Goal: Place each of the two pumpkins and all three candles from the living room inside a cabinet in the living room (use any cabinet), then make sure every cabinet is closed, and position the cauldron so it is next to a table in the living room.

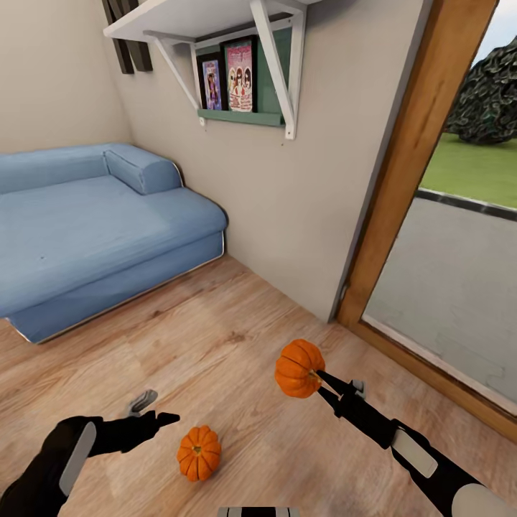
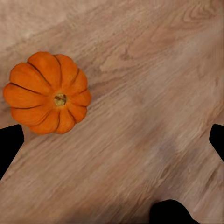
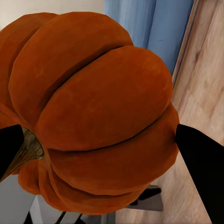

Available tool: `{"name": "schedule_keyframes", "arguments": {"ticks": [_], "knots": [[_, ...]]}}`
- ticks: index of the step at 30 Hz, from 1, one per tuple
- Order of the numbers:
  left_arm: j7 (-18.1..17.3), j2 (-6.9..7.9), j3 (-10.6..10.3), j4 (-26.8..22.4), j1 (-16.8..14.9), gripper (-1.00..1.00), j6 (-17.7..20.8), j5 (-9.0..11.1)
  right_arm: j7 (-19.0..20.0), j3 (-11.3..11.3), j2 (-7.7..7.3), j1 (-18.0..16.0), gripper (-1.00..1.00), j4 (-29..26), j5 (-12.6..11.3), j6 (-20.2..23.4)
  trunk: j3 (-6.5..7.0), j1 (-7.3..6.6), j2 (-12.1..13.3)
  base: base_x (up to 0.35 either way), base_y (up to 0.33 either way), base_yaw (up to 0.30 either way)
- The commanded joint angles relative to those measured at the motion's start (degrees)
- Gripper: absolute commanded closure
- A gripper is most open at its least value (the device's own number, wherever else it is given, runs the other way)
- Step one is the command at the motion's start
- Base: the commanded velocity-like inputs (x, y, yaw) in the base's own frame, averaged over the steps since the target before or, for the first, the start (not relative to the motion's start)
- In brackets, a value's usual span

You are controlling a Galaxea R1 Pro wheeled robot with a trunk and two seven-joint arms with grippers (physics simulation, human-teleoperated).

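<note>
One ribbed orange pumpkin held aloft (stem sideways) — the second pumpkin upright on the floor.

Right arm stretched forward and raised, right gripper clamped on a pumpkin, holding it in the air. Left arm low, bent inward, left gripper spread wide, holding nothing.

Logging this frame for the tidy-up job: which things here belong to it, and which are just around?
Job:
- pumpkin in the right pincer, off the floor
- pumpkin on the floor, near the open left pincer

Just around:
- blue sofa
- wall shelf
- framed pictures
</note>
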Motion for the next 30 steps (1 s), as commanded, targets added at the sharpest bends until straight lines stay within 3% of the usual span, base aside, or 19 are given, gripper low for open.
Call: {"name": "schedule_keyframes", "arguments": {"ticks": [1,4,8,10,13,17,30], "knots": [[0.35,-0.28,0.56,-0.01,-0.03,-1.00,0.30,-0.19,0.07,0.31,-0.06,-0.06,1.00,0.01,-0.64,0.49,-0.05,-0.01,-0.02,0.009,0.000,0.000],[1.50,-0.57,1.78,0.01,-0.03,-1.00,0.29,-0.15,0.04,0.33,-0.02,-0.05,1.00,-0.01,-0.68,0.47,-0.02,-0.01,-0.02,-0.037,0.000,0.077],[1.95,-0.69,6.72,0.07,-0.03,-1.00,0.24,-0.27,-0.19,0.37,0.01,-0.05,1.00,0.02,-0.62,0.34,0.10,-0.01,-0.02,-0.087,0.000,0.175],[2.04,-0.70,7.61,1.09,-0.03,-1.00,0.12,-0.33,0.00,0.34,-0.03,-0.05,1.00,0.03,-0.61,0.29,0.12,-0.01,-0.02,-0.023,0.000,0.066],[2.09,-0.68,8.17,4.32,-0.03,-1.00,-1.03,-0.32,0.11,0.35,-0.03,-0.05,1.00,0.03,-0.55,0.44,0.13,-0.01,-0.02,-0.007,0.000,0.020],[2.10,-0.87,8.39,7.55,-0.03,-1.00,-5.48,-0.03,0.19,0.37,0.01,-0.05,1.00,0.12,-0.69,0.31,0.13,-0.01,-0.02,-0.001,0.000,0.004],[1.82,-2.55,8.48,12.38,-0.03,-1.00,-8.33,0.10,0.13,0.38,0.02,-0.05,1.00,0.24,-0.87,0.47,0.13,-0.01,-0.02,0.000,0.000,0.000]]}}
